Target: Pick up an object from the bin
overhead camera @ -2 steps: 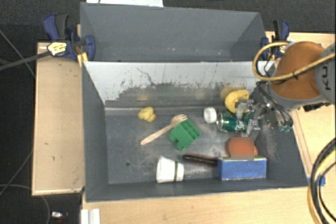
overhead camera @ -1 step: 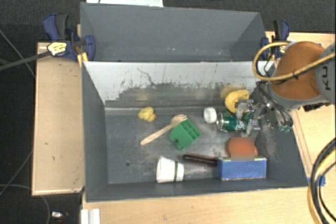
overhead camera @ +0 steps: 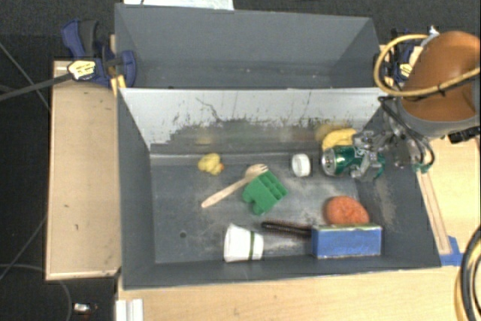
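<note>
The green drinks can [overhead camera: 338,160] lies on its side at the right end of the bin's [overhead camera: 240,49] floor, close under the back wall, with its shiny end turned to the left. The gripper [overhead camera: 366,158] sits at the can's right end and seems to touch it, though the dark metal parts blur into the can there. I cannot tell whether the gripper is clenched on the can or released. The arm's orange wrist cover [overhead camera: 443,75], ringed by a yellow cable, hangs above the bin's right rim.

The can has a green and white label, but its print is too small to read. No other writing on the things in the bin can be made out.

Just behind the can, against the back wall, lies a yellow banana-shaped piece [overhead camera: 337,136]. Just left of the can is a small white cap [overhead camera: 301,165]. In front of it, apart from it, rests a round orange-red lump [overhead camera: 346,210], and in front of that a blue block [overhead camera: 347,241] lies along the front wall. A black pen [overhead camera: 285,228] lies with one end at the block's left end. A white cup [overhead camera: 242,243] on its side is further left. Nearer the middle are a green ridged block [overhead camera: 264,192], a pale wooden spoon [overhead camera: 233,186] touching it, and a small yellow crumpled piece [overhead camera: 210,163]. Nothing lies on top of the can.
</note>
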Controlling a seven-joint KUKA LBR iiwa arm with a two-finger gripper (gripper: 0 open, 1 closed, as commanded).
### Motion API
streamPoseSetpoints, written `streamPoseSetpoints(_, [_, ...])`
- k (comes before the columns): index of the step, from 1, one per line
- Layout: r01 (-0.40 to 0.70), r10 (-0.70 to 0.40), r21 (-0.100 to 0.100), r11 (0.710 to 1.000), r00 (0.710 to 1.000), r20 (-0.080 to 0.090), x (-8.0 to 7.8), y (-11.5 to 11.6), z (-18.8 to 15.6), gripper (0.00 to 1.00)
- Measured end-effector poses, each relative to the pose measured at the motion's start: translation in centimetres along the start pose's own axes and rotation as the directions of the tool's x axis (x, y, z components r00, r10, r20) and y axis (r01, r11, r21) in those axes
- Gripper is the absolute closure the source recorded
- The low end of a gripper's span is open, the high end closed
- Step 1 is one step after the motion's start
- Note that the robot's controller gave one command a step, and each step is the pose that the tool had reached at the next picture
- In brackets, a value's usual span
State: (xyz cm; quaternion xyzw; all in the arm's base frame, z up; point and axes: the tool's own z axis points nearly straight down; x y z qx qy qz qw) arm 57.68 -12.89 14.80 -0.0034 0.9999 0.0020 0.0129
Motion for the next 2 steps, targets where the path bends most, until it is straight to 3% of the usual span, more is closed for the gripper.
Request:
streamPoseSetpoints(1, [0.006,-0.006,0.002,1.0,1.0,0.007,0.5,-0.6,-3.3,1.0])
streamPoseSetpoints(2, [0.001,-0.001,0.0,1.0,1.0,0.006,0.2,0.4,-5.9,1.0])
